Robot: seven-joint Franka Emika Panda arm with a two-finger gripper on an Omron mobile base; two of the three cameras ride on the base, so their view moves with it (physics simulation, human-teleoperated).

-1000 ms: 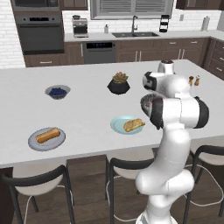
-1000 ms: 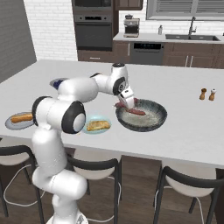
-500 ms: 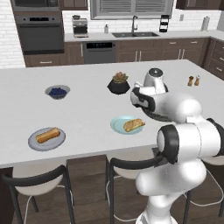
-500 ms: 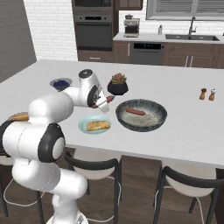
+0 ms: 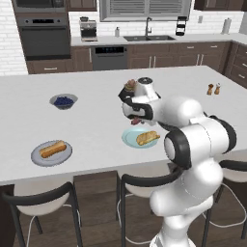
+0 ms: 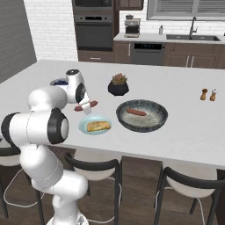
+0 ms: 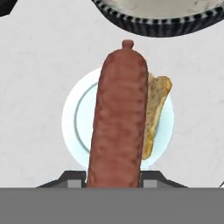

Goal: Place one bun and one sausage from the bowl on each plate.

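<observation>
A: Since the earlier frames the arm has swung away from the bowl (image 6: 142,115) and now carries a sausage (image 7: 119,118) over the teal plate (image 6: 86,128).

B: Is it really held?

A: Yes. The gripper (image 6: 86,107) is pinched shut on the sausage, which hangs above the plate in the hand view, roughly parallel to the bun (image 7: 156,109) lying there.

B: And the rest?

A: A second sausage (image 6: 136,112) lies in the bowl. The grey plate (image 5: 38,158), further left on the bench (image 5: 96,130), has a bun (image 5: 52,149); I cannot tell whether a sausage lies with it.

B: How should the drop go?

A: I'd lower until the sausage nearly touches, keep it beside the bun and inside the rim, then release. Dropped from height, it could roll off onto the bench.
</observation>
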